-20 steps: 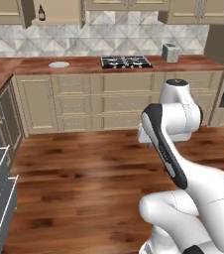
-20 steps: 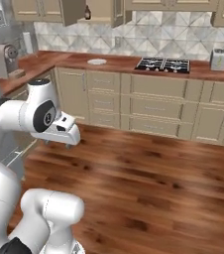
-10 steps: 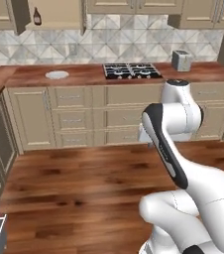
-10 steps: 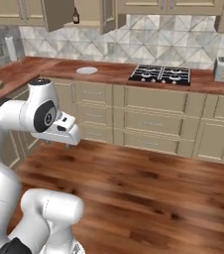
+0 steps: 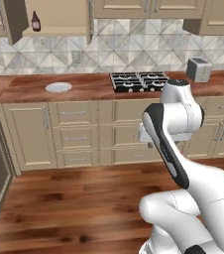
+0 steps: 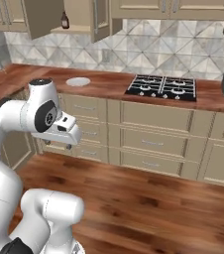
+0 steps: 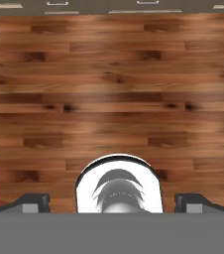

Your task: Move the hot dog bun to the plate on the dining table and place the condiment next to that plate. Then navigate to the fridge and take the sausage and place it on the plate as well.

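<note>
Overhead, the condiment (image 5: 35,21) stands upright on the shelf of an open wall cabinet (image 5: 15,20), high above the counter (image 5: 84,87) and well apart from the gripper (image 7: 112,203). In the hand view the gripper points down at bare wood floor (image 7: 109,89), its two dark fingertips (image 7: 32,202) spread wide with nothing between them (only planks lie under it). A round white plate (image 6: 78,81) lies flat on the counter below and a little right of the bottle, left of the gas hob (image 6: 162,86); a toaster (image 5: 198,69) sits at the counter's right end. Between the base cabinets and the robot the floor lies open, with another counter run closing the left side.
</note>
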